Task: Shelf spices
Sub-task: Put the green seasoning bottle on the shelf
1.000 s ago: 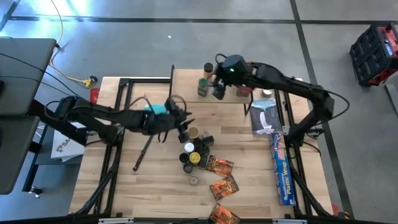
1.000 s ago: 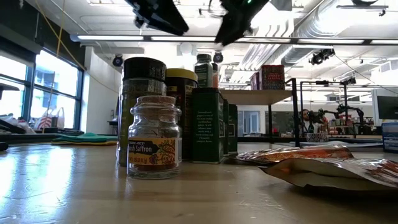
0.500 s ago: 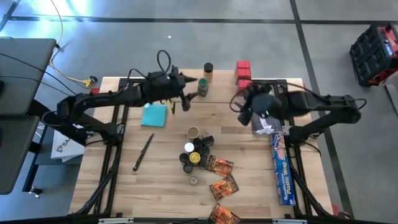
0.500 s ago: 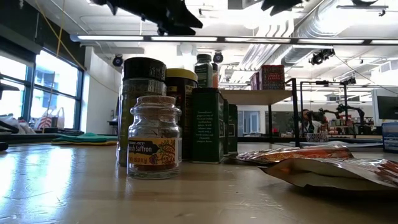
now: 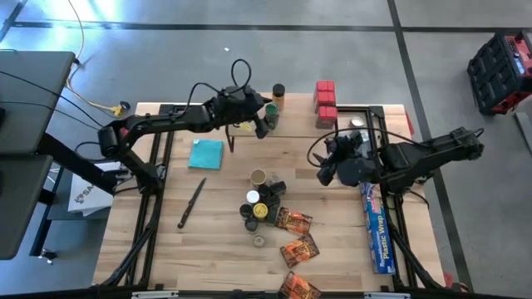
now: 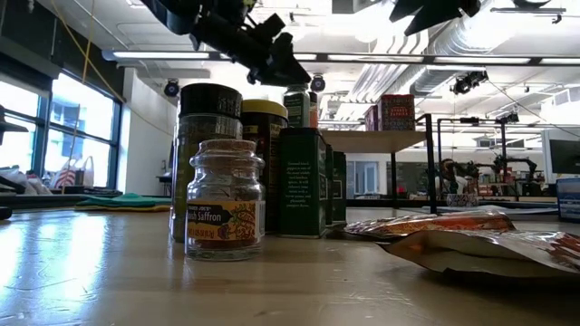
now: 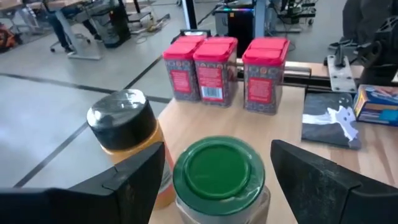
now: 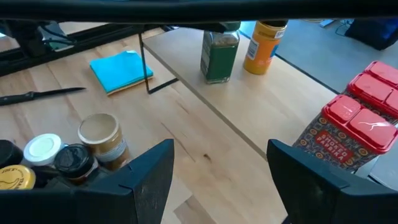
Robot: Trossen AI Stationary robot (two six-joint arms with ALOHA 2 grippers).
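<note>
On the shelf (image 5: pixel 357 116) at the table's far edge stand a green-lidded jar (image 7: pixel 217 171), an orange jar with a black lid (image 7: pixel 124 134) and three red boxes (image 7: pixel 227 71). My left gripper (image 7: pixel 217 152) is open; its fingers stand on either side of the green-lidded jar (image 5: pixel 272 115), apart from it. My right gripper (image 5: pixel 322 166) hangs open over the table's right middle with nothing between its fingers. A cluster of jars (image 5: pixel 259 199) and orange-brown packets (image 5: pixel 295 237) lies on the tabletop nearer the front.
A long blue plastic-wrap box (image 5: pixel 376 224) lies along the right edge. A teal cloth (image 5: pixel 206 154) and a black knife (image 5: pixel 191 203) lie on the left half. A thin black shelf leg (image 8: pixel 144 59) stands by the cloth.
My left gripper has swung from the jar cluster in the table's middle toward the far edge, up to the green-lidded jar on the shelf. My right gripper has drawn back from the shelf toward the table's right and near side and has rolled.
</note>
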